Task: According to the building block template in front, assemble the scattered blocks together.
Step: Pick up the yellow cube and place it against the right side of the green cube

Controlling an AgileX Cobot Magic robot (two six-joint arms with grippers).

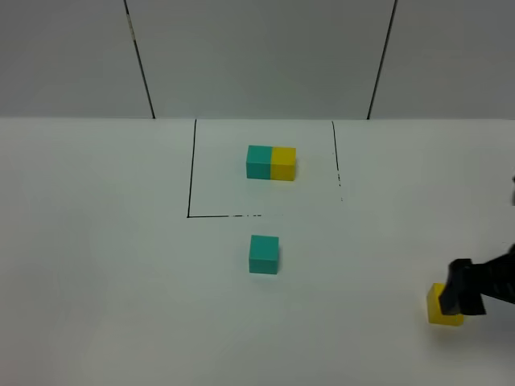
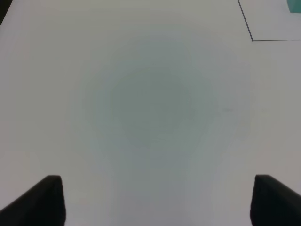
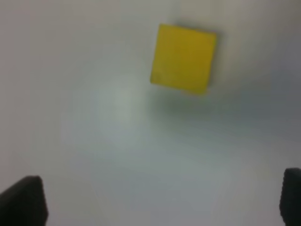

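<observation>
Template (image 1: pixel 271 162) upper centre, long axis L-R, teal left. Teal cube (image 1: pixel 264 254) mid-frame, yellow cube (image 1: pixel 436 310) lower right on worktop (image 1: pixel 121 281). Right claw (image 3: pixel 162 193) spread wide, empty, cube just beyond tips. Left claw (image 2: pixel 155 197) spread, empty.

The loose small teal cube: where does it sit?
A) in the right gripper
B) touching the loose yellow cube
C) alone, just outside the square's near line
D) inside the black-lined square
C: the loose small teal cube lies alone outside the black-lined square holding the two-colour template bar.
</observation>
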